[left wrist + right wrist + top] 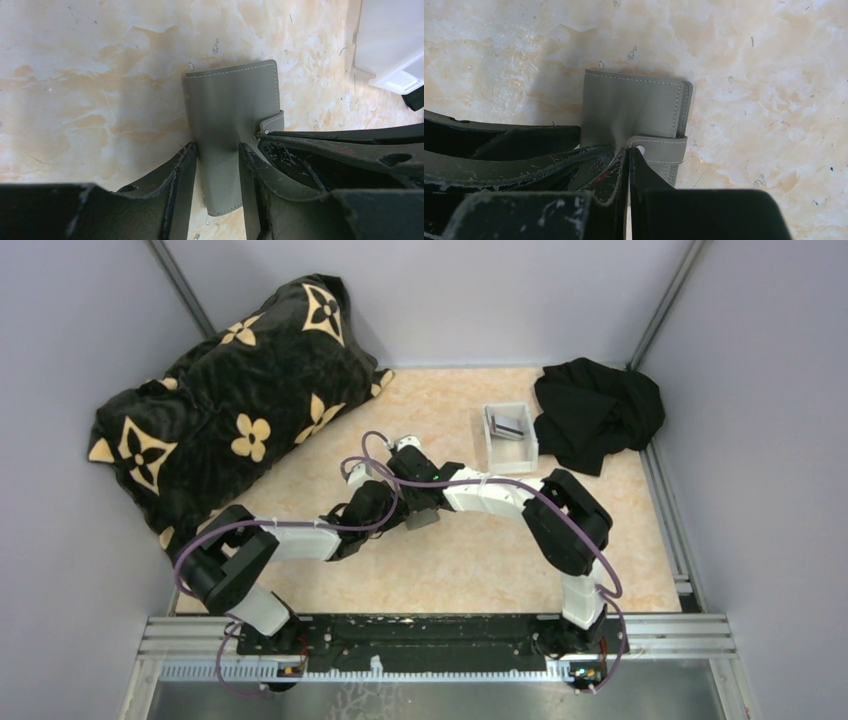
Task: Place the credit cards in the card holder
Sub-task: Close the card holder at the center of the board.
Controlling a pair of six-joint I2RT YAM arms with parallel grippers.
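The card holder (227, 107) is a closed grey wallet lying on the marbled table; it also shows in the right wrist view (631, 107) and, mostly hidden by the arms, in the top view (423, 521). My left gripper (217, 150) straddles its lower half, fingers pressing both sides so it buckles. My right gripper (629, 150) is shut with its tips at the snap strap (659, 147); its fingers (320, 150) show in the left wrist view. The credit cards (510, 426) lie in the white tray (497, 453) at the back right.
A black cloth (597, 412) is heaped right of the tray. A large black cushion with tan flowers (230, 410) fills the back left. Grey walls enclose the table on three sides.
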